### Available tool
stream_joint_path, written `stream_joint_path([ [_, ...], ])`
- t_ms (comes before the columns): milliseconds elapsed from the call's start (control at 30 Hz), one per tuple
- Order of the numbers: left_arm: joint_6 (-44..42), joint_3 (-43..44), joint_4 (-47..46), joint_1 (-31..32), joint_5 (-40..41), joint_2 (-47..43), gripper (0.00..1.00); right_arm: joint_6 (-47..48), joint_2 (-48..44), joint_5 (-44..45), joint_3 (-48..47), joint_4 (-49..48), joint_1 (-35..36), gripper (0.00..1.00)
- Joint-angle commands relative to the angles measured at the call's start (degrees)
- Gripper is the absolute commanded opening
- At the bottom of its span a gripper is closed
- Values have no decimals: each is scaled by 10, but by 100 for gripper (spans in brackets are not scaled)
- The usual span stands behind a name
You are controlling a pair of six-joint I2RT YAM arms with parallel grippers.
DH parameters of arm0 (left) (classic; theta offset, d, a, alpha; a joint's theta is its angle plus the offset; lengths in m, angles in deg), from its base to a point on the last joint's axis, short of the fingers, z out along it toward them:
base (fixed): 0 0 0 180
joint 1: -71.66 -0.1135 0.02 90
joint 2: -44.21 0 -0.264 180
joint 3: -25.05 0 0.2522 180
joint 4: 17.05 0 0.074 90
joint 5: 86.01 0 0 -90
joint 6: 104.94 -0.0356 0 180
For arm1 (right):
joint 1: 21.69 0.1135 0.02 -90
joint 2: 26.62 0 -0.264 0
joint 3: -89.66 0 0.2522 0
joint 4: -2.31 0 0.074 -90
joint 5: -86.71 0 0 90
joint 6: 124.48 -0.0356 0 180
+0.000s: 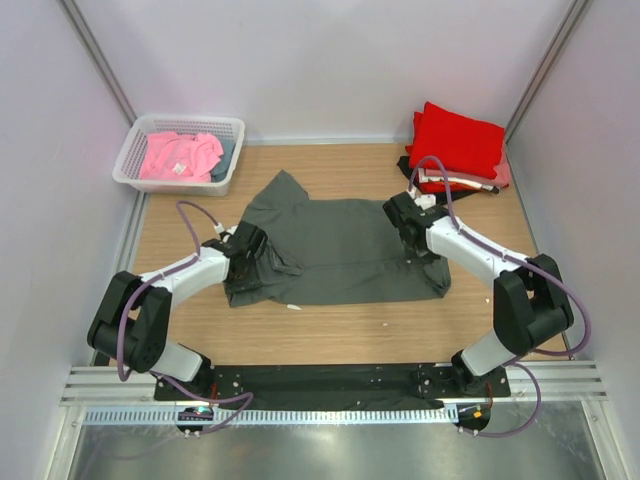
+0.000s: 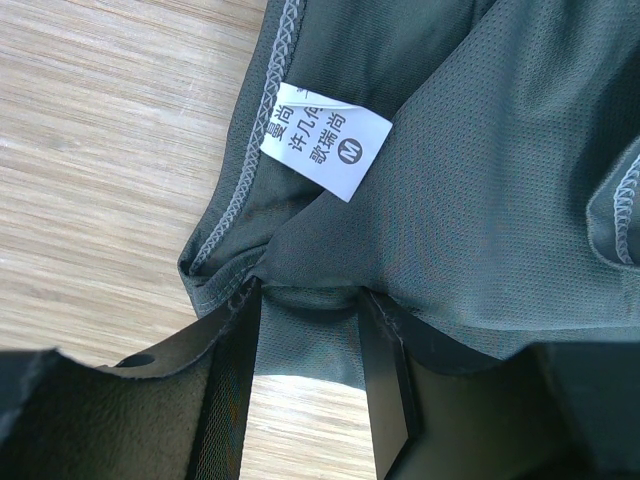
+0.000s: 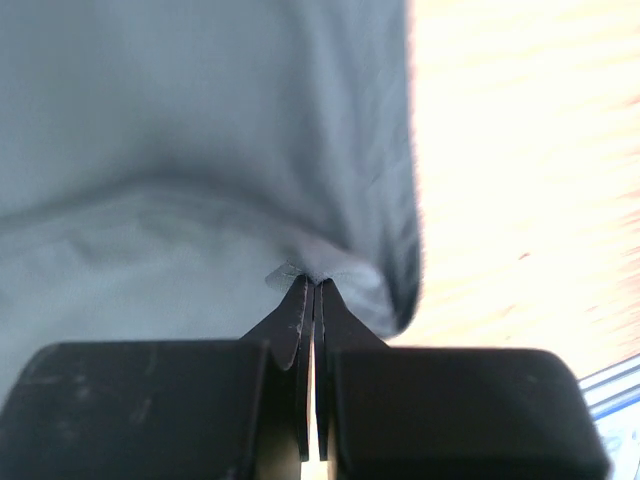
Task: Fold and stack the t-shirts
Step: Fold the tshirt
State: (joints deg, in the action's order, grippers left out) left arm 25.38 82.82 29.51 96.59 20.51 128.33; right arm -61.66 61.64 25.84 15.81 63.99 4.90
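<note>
A dark grey t-shirt (image 1: 335, 250) lies spread across the middle of the wooden table. Its white neck label (image 2: 328, 140) shows in the left wrist view. My left gripper (image 1: 248, 243) is at the shirt's left edge. In the left wrist view (image 2: 312, 300) its jaws stand apart with a fold of the grey cloth (image 2: 520, 170) lying between the tips. My right gripper (image 1: 405, 215) is at the shirt's right front corner. In the right wrist view (image 3: 314, 280) it is shut, pinching a small peak of the grey cloth (image 3: 180, 130). A folded red t-shirt (image 1: 458, 140) tops a stack at the back right.
A white latticed basket (image 1: 136, 140) at the back left holds a pink shirt (image 1: 178, 155) and some darker cloth. The red stack sits on black and pink cloth at the back right corner. Side walls close in the table on the left and right.
</note>
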Motion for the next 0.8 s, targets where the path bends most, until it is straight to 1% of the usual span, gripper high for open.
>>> stream_joint_path([
  [0,2,-10,-19,-6,12,7,45,27,12,64,-48,17,-30,1],
  [100,1,-11,-18,-6,11,6,45,41,26,63,-60,11,-43,2],
  [200,0,-12,-19,-6,10,5,45,46,46,66,-57,8,-56,14],
  [233,0,-12,-19,-6,9,5,45,45,51,68,-51,8,-61,31],
  [267,-1,-12,-19,-6,9,6,45,36,57,82,-48,8,-67,43],
  [300,-1,-12,-19,-6,7,6,44,32,58,88,-47,9,-76,52],
  [333,-1,-11,-19,-6,7,6,44,27,57,94,-45,9,-93,68],
  [367,-1,-11,-19,-6,6,7,44,20,53,105,-46,9,-104,73],
  [433,-1,-11,-19,-6,4,8,44,16,46,103,-58,10,-126,76],
  [533,-1,-11,-19,-6,4,8,44,6,16,84,-84,20,-125,75],
  [567,-1,-11,-20,-6,4,7,44,6,3,63,-85,9,-123,73],
  [600,-2,-11,-19,-6,4,7,44,10,-28,6,-81,-2,-120,73],
  [667,-2,-11,-20,-6,3,7,44,6,-52,-41,-62,-20,-109,70],
  [700,-2,-10,-21,-6,2,8,44,5,-68,-92,-44,-27,-103,67],
  [767,-3,-10,-21,-6,1,10,43,-8,-77,-129,-26,-41,-85,63],
])
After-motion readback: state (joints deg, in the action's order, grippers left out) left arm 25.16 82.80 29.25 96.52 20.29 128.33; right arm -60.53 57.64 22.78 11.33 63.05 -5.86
